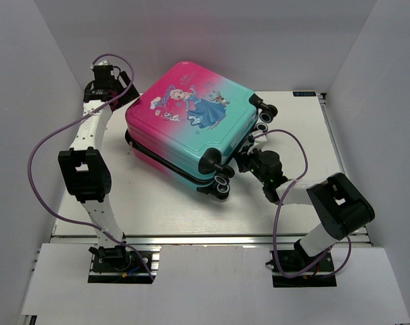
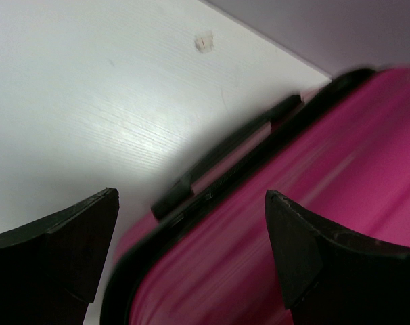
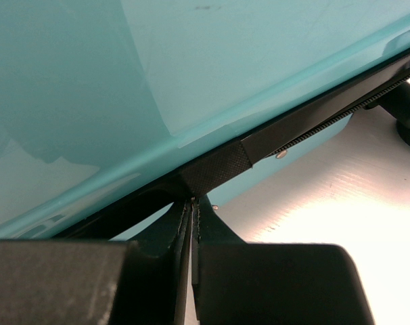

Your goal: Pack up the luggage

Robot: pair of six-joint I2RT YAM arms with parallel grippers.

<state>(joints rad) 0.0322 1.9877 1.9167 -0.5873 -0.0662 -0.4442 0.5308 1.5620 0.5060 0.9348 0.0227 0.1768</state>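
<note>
The luggage (image 1: 191,128) lies shut on the white table (image 1: 157,203), princess print up, its pink end far left and its teal end with the wheels (image 1: 222,177) toward the right. My left gripper (image 1: 126,101) is open at the pink far-left corner; in the left wrist view its jaws (image 2: 191,203) straddle the pink shell (image 2: 327,176) and the black zipper band (image 2: 225,152), touching nothing. My right gripper (image 1: 240,161) is at the wheeled side. In the right wrist view it (image 3: 193,202) is pinched shut on a thin zipper pull at the black zipper band (image 3: 212,169) under the teal shell (image 3: 191,68).
White walls stand at the left, back and right of the table. Purple cables loop off both arms (image 1: 36,156). Another pair of wheels (image 1: 264,112) sticks out at the suitcase's far right corner. A small tape mark (image 2: 203,42) is on the table beyond the pink corner.
</note>
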